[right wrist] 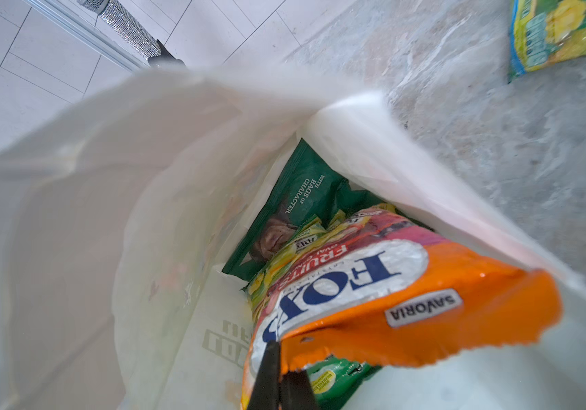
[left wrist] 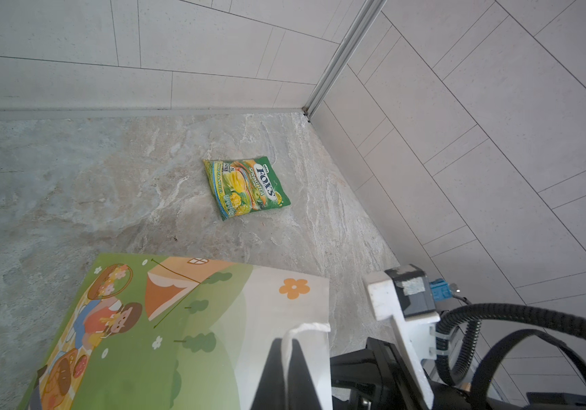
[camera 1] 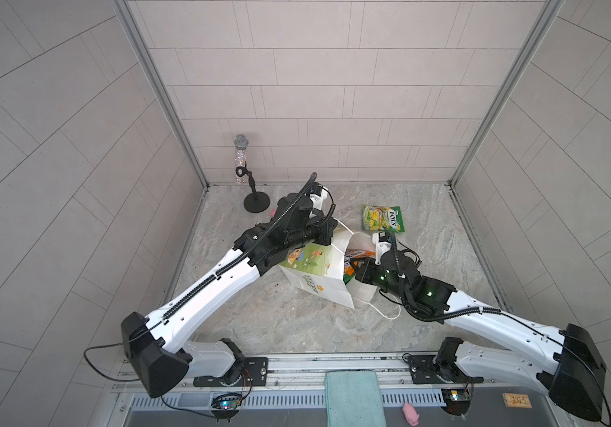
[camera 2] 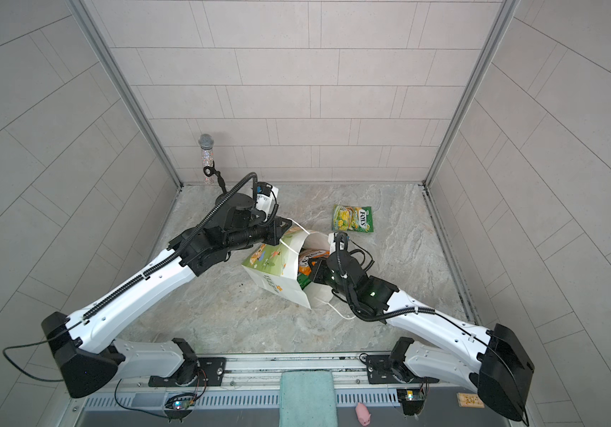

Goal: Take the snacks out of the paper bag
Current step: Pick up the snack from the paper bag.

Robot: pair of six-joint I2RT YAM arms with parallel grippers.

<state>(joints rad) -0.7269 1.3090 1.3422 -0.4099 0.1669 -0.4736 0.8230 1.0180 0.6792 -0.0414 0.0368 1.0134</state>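
The white paper bag (camera 1: 315,281) (camera 2: 276,281) leans on the table, with its mouth toward my right arm. My left gripper (left wrist: 286,358) is shut on the bag's white cord handle (left wrist: 305,328) at the rim, beside the green illustrated panel (left wrist: 164,337). My right gripper (right wrist: 279,369) reaches into the bag's mouth and is shut on the edge of the orange FOX'S packet (right wrist: 426,305). Deeper inside lie a dark green crisp bag (right wrist: 298,198) and yellow-green packets (right wrist: 284,255). A yellow-green FOX'S packet (camera 1: 383,218) (camera 2: 352,219) (left wrist: 247,186) lies flat on the table beyond the bag.
A glittery microphone (camera 1: 240,159) on a black stand (camera 1: 256,202) is at the back left corner. A teal cloth (camera 1: 354,397) and a pink pig toy (camera 1: 411,413) lie on the front ledge. Tiled walls close in the table's back and sides.
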